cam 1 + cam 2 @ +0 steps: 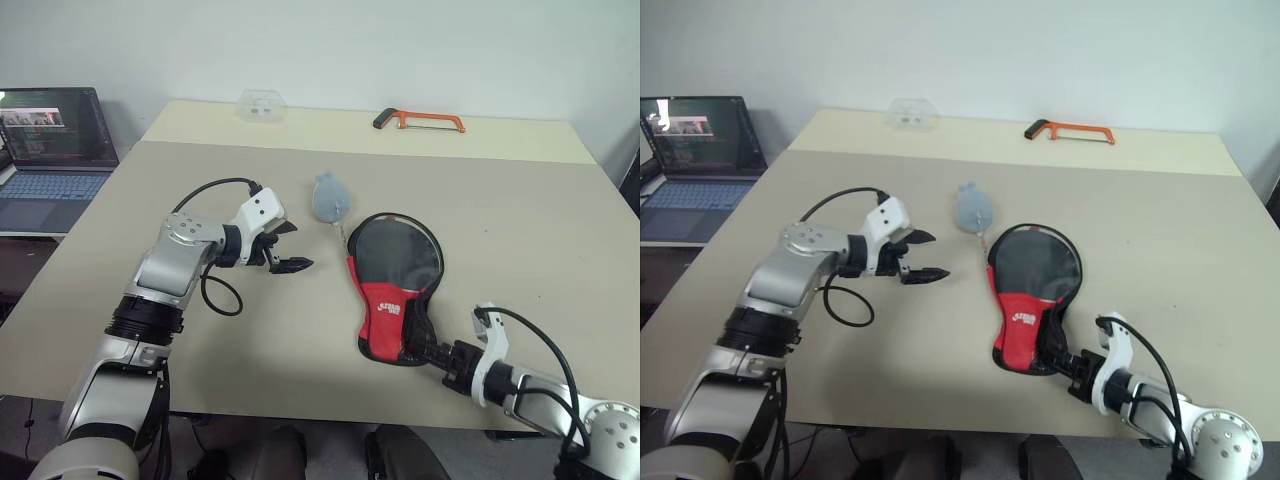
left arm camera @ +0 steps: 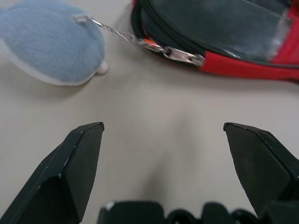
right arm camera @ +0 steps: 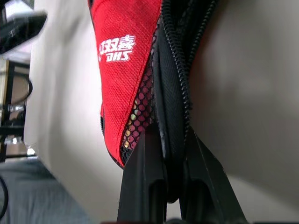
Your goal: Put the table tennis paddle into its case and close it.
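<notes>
The case [image 1: 393, 290], black on its round part and red with a white logo on its lower part, lies flat right of the table's middle. My right gripper [image 3: 168, 135] is shut on the black zip edge at its narrow near end, beside the mesh pocket [image 3: 140, 116]. My left gripper [image 1: 295, 247] hangs open over bare table to the left of the case, its fingers pointing at the metal zip pull [image 2: 180, 54]. The paddle is hidden; I cannot tell it apart from the case's dark round part.
A small grey-blue plush toy [image 1: 328, 198] lies just beyond the case, joined to the zip pull by a thin chain. An orange-framed hacksaw [image 1: 420, 120] and a clear plastic box [image 1: 262, 103] sit at the far edge. A laptop [image 1: 50, 150] stands open off the table's left side.
</notes>
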